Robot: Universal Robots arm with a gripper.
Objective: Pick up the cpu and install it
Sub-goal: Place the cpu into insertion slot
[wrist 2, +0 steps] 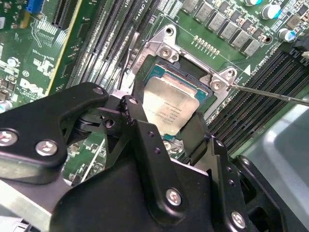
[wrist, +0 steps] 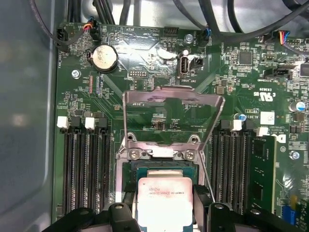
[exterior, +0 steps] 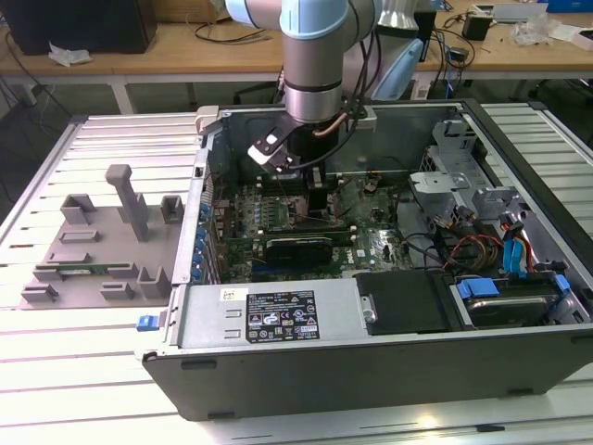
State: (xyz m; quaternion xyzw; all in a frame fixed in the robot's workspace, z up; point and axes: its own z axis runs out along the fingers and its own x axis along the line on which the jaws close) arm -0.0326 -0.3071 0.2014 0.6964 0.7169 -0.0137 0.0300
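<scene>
An open computer case (exterior: pixel 371 366) lies just beside a grey fixture tray (exterior: pixel 97 255) on a slatted table (exterior: pixel 74 380).

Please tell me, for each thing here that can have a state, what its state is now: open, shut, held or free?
gripper, shut on the cpu.
cpu, held at the socket; seated or not, cannot tell.
load plate, open, tilted up.
lever, unlatched, sticking out free.
computer case, open, side panel off.

Silver cpu (wrist 2: pixel 170 107) betw black fingers (wrist 2: pixel 141 131), over mobo socket (wrist 2: pixel 186 73); DIMM slots (wrist 2: pixel 251 99) alongside.
</scene>
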